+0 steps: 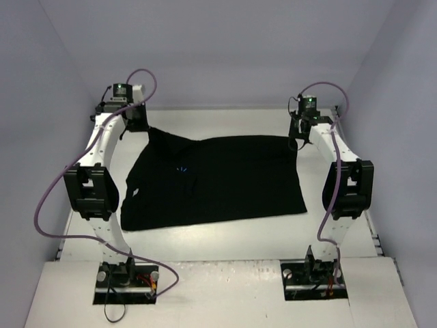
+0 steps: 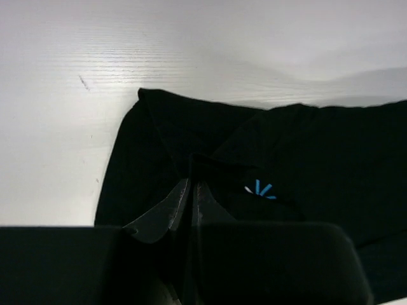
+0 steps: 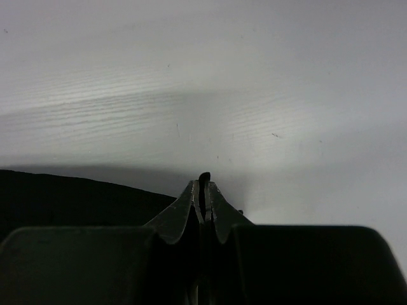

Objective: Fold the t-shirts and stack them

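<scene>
1. A black t-shirt (image 1: 218, 178) lies spread out on a white table (image 1: 225, 236), between the two robot arms. Most of it is flat, and a tiny blue mark (image 1: 181, 169) sits towards its left side.

2. The left claw (image 1: 143, 124) is at the shirt's far left corner. That corner is drawn up into a point towards the claw.

3. In the left wrist view, the left claw (image 2: 191, 187) has its jaws pressed together on a raised fold of black cloth, so it is pinching the shirt. The blue mark (image 2: 261, 189) is just to the right of the fingertips.

4. The right claw (image 1: 298, 140) is at the shirt's far right corner.

5. In the right wrist view, the right claw (image 3: 203, 184) is also pressed together. A thin dark sliver shows between its tips, so it appears to be pinching the shirt's edge. The grip looks shallow. The rest of the t-shirt (image 3: 63, 197) runs off to the lower left.

6. This looks like the start of the first fold, with both far corners taken and nothing folded over yet.

7. The next move probably calls for letting go of both corners and taking a new grip with the left claw. The arms would later carry the far edge towards the near edge so the shirt doubles over squarely.

8. The thin right-hand grip could slip, so even and slow motion matters.
</scene>
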Available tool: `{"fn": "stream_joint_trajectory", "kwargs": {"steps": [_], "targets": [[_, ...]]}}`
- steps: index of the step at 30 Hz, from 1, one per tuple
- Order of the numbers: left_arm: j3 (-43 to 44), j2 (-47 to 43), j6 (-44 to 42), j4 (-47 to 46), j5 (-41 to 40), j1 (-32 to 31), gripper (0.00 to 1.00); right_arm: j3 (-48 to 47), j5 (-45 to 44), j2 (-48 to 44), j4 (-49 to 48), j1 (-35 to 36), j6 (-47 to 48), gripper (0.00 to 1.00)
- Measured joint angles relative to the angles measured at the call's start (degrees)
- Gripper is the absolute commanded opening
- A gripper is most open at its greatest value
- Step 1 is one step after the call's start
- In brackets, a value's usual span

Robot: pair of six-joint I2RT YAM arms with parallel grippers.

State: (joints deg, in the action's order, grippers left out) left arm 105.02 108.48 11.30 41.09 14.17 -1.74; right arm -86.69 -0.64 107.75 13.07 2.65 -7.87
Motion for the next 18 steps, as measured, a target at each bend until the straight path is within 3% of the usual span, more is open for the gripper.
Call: {"fn": "stream_joint_trajectory", "kwargs": {"steps": [8, 18], "targets": [[-6.61, -13.95, 4.49, 0.24, -0.48, 0.0, 0.0, 5.92, 0.0, -5.58, -0.04, -0.03, -1.55, 0.0], [-27.05, -23.4, 6.77, 2.58, -2.41, 0.0, 0.0, 14.95, -1.21, -8.25, 0.14, -0.06, -2.68, 0.01]]}}
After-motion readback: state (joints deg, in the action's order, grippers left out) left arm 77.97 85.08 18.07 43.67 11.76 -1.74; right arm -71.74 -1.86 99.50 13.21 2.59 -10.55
